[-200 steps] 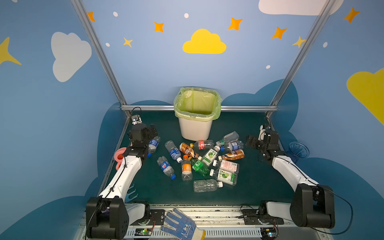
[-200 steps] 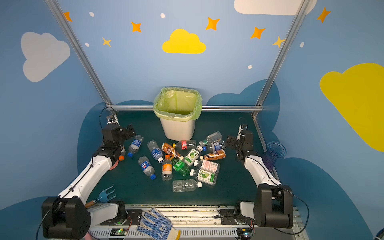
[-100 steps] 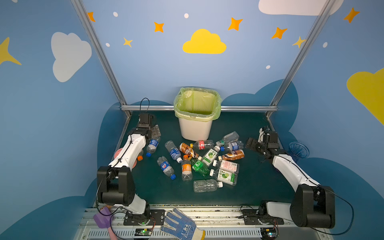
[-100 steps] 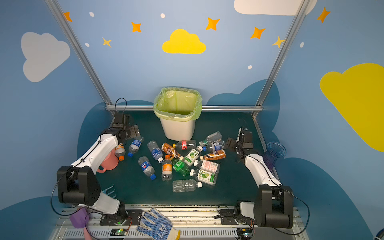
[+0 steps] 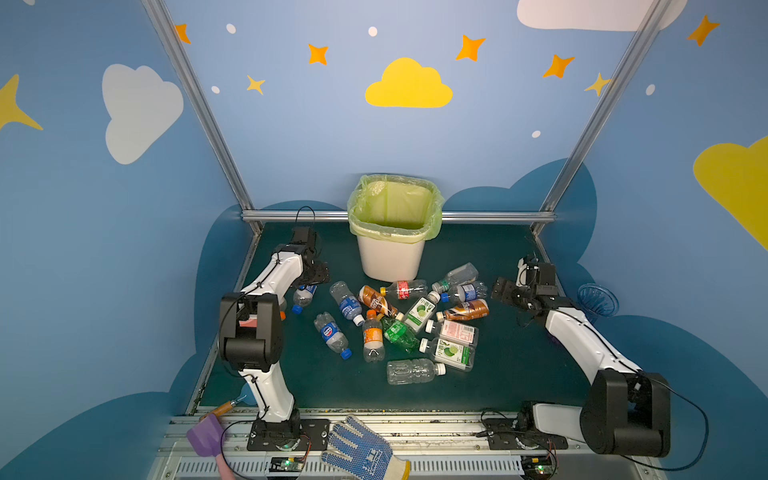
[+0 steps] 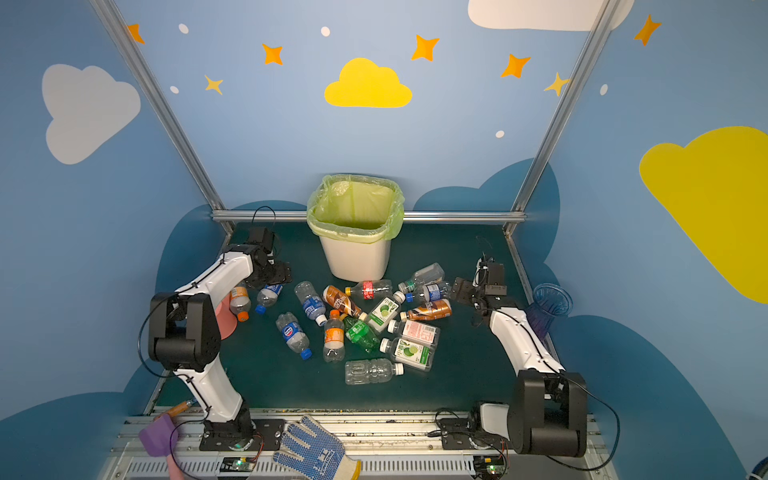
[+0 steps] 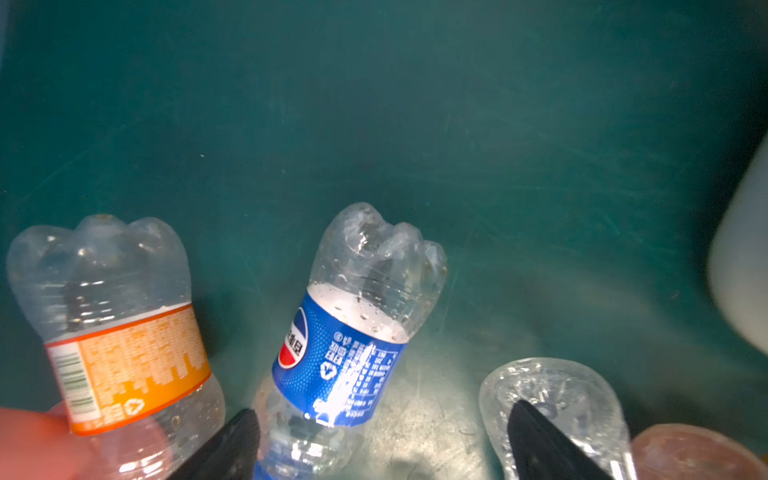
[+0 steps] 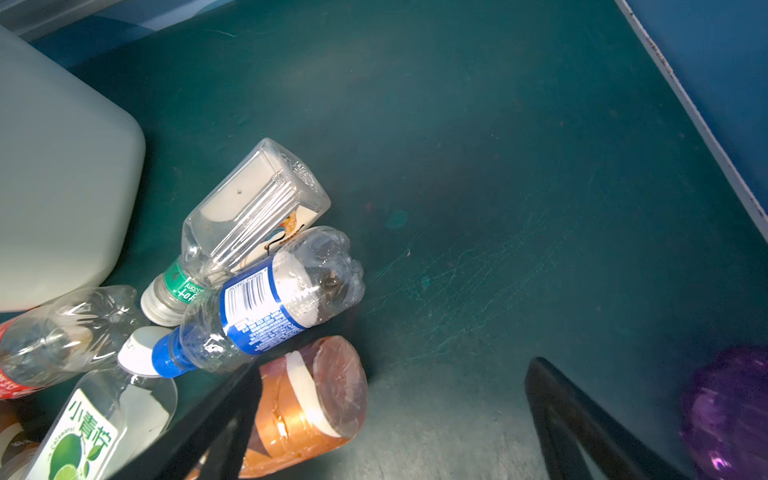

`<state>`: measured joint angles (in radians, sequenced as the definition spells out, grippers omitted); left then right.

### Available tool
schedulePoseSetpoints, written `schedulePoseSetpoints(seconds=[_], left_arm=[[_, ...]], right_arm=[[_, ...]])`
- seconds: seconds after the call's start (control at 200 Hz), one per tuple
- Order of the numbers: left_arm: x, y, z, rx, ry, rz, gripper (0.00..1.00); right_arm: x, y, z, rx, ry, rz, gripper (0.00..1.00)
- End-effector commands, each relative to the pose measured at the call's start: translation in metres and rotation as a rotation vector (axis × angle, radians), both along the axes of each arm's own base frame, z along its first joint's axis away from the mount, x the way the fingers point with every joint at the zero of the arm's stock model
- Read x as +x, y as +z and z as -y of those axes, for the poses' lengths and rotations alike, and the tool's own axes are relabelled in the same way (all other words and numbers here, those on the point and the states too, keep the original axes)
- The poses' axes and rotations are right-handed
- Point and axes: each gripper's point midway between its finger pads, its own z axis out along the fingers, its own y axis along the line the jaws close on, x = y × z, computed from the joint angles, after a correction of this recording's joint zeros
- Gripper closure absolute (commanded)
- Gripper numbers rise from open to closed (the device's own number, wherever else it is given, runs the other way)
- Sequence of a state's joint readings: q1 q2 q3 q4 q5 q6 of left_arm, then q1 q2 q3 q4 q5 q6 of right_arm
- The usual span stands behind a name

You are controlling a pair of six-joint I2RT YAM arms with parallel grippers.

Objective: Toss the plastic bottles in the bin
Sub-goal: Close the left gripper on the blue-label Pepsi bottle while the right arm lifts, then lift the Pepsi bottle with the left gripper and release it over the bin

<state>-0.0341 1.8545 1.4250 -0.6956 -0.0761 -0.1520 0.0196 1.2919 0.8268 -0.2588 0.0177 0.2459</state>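
Note:
The bin point(image 5: 392, 257), white with a yellow-green bag, stands at the back middle in both top views. Several plastic bottles point(image 5: 411, 324) lie scattered in front of it. My left gripper point(image 7: 382, 436) is open low over a clear blue-labelled bottle point(image 7: 345, 332), whose neck end lies between the jaws, close to one finger point(image 7: 232, 444). An orange-labelled bottle point(image 7: 120, 345) lies beside it. My right gripper point(image 8: 390, 415) is open at the pile's right edge, with the end of a brown bottle between its jaws. That bottle point(image 8: 307, 399) lies next to one finger.
A pink watering can point(image 6: 226, 320) sits behind the left arm, and a purple-blue vase point(image 5: 596, 299) stands by the right wall. The bin's wall point(image 8: 54, 174) is close to the right-side bottles. A blue glove point(image 5: 361, 451) and a purple shovel point(image 5: 205, 432) lie on the front rail.
The left arm swung from the left edge in toward the back and came down over the blue-labelled bottle; its jaws have narrowed a little. The right arm has hardly moved.

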Motion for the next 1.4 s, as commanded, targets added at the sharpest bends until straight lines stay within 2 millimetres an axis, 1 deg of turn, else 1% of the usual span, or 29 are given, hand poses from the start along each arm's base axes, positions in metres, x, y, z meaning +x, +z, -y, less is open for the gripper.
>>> schedulePoseSetpoints(seconds=[0.0,0.11,0.275,0.35,0.551,0.621,0.806,0.886,0.971,1.031,1.091,1.136,1.206,1.241,1.307,1.342,1.392], left_arm=[[-0.002,-0.011,-0.002,0.013,-0.006,-0.058,0.11],[0.001,-0.020,-0.004,0.028,-0.008,-0.089,0.14],[-0.001,-0.036,-0.011,0.061,-0.010,-0.149,0.17],[0.001,-0.039,-0.013,0.067,-0.008,-0.150,0.19],[0.006,-0.045,-0.012,0.062,-0.015,-0.158,0.19],[0.007,-0.048,-0.012,0.063,-0.018,-0.164,0.21],[0.008,-0.047,-0.013,0.063,-0.018,-0.155,0.30],[0.009,-0.045,-0.012,0.058,-0.017,-0.144,0.40],[0.013,-0.035,-0.011,0.046,-0.011,-0.103,0.49],[0.017,-0.023,-0.010,0.024,0.001,-0.060,0.56],[0.022,-0.008,-0.009,-0.015,0.017,-0.006,0.57],[0.025,0.008,-0.009,-0.046,0.026,0.040,0.59],[0.031,0.041,-0.010,-0.083,0.043,0.137,0.59],[0.034,0.062,-0.011,-0.092,0.050,0.194,0.59],[0.036,0.113,-0.012,-0.095,0.050,0.327,0.59],[0.037,0.148,-0.012,-0.096,0.047,0.419,0.59],[0.035,0.202,-0.017,-0.092,0.073,0.567,0.59]], right_arm=[[-0.001,0.015,0.004,-0.016,-0.006,0.025,0.02],[-0.003,0.014,0.005,-0.017,-0.006,0.017,0.02],[-0.006,0.012,0.006,-0.025,-0.009,0.010,0.02],[-0.006,0.013,0.007,-0.026,-0.011,0.010,0.02],[-0.008,0.012,0.006,-0.022,-0.006,0.004,0.02],[-0.009,0.013,0.006,-0.023,-0.010,0.004,0.02],[-0.012,0.013,0.008,-0.028,-0.015,0.008,0.02],[-0.012,0.013,0.009,-0.029,-0.018,0.009,0.02],[-0.013,0.013,0.010,-0.032,-0.020,0.009,0.02],[-0.013,0.014,0.011,-0.033,-0.022,0.010,0.02],[-0.013,0.015,0.011,-0.033,-0.022,0.014,0.02],[-0.013,0.016,0.012,-0.033,-0.025,0.018,0.02],[-0.012,0.019,0.012,-0.032,-0.025,0.027,0.02],[-0.011,0.021,0.012,-0.032,-0.027,0.032,0.02],[-0.009,0.025,0.013,-0.032,-0.027,0.044,0.02],[-0.008,0.027,0.014,-0.033,-0.027,0.049,0.02],[-0.006,0.029,0.014,-0.030,-0.028,0.054,0.02]])
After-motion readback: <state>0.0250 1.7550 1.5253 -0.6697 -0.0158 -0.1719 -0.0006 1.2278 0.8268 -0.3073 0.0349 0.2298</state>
